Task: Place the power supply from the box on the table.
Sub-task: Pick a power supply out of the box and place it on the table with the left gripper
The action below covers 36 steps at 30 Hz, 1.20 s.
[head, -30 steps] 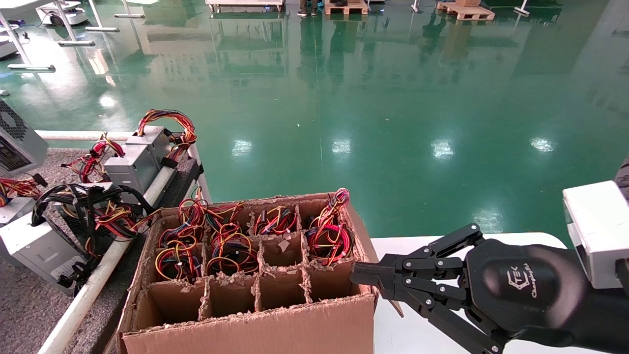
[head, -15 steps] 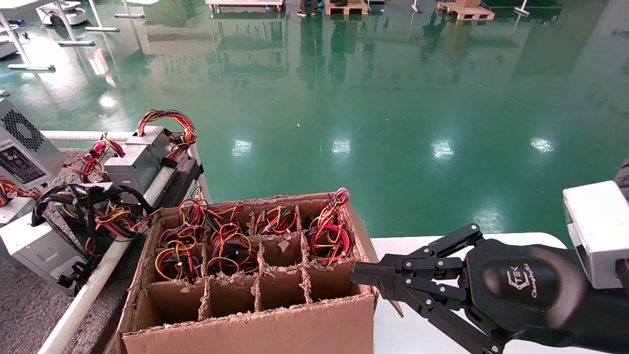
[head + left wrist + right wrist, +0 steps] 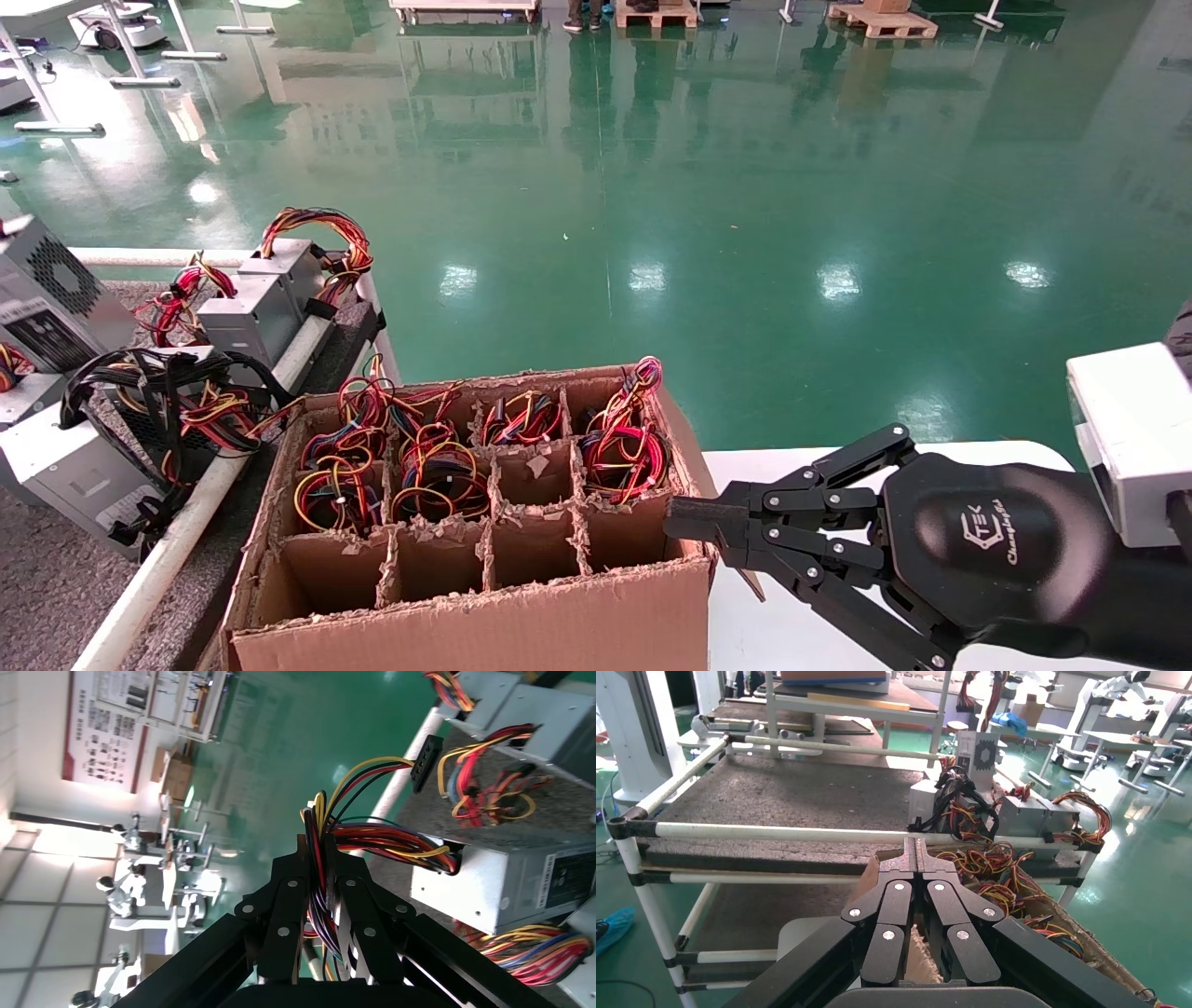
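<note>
Factory hall: glossy green floor (image 3: 652,186), wooden pallets at the far wall.

Grey felt tabletop (image 3: 47,578) with white tube edge, at nine o'clock. It carries several silver supply units with coloured wires, plus one unit with thick black cables (image 3: 140,373).

Box (image 3: 484,615), brown carton with torn dividers, at six o'clock beside the tabletop. The far cells hold coiled wire bundles (image 3: 438,466); the near row shows only cardboard.

Power supply (image 3: 51,289), silver-grey, honeycomb vent and dark label, hanging tilted above the tabletop at the far nine o'clock edge, well clear of the box.

Left pincer (image 3: 325,881): seen only from its wrist camera, clamped together on the power supply's red, yellow and black wires, with units lying on the felt beyond.

Right pincer (image 3: 689,531): at four o'clock, tips pressed together against the box's right wall, over a white tabletop (image 3: 782,634).
</note>
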Motion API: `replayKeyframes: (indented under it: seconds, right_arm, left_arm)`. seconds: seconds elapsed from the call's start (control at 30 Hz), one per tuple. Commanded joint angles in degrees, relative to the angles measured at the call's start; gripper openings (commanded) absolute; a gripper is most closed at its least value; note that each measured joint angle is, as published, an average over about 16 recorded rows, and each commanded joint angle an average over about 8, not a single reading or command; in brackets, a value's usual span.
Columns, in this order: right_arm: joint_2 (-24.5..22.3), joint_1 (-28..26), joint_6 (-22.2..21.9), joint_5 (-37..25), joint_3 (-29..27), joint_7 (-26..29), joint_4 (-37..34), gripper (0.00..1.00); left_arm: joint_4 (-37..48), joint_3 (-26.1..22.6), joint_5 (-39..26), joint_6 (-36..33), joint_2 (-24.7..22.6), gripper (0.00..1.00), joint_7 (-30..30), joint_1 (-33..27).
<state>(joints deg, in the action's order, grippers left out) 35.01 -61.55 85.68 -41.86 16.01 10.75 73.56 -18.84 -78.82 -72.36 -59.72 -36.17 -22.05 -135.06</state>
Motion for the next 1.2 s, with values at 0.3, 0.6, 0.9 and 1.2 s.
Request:
replayKeyframes:
  seconds: [0.3, 0.6, 0.9, 1.2]
  right_arm:
    - [0.00, 0.00, 0.00, 0.00, 0.00, 0.00, 0.00, 0.00]
    - [0.00, 0.00, 0.00, 0.00, 0.00, 0.00, 0.00, 0.00]
    - [0.00, 0.00, 0.00, 0.00, 0.00, 0.00, 0.00, 0.00]
    - [0.00, 0.00, 0.00, 0.00, 0.00, 0.00, 0.00, 0.00]
  left_arm:
    - [-2.44, -0.54, 1.64, -1.59, 1.83, 0.00, 2.18, 2.90]
    - [-4.15, -0.95, 3.35, -2.65, 2.36, 0.00, 3.29, 5.30]
    - [-5.84, -1.24, 6.36, -3.91, 1.79, 0.00, 2.92, 7.79]
    - [-8.81, -2.12, 11.52, -7.00, 1.92, 0.00, 2.81, 11.35]
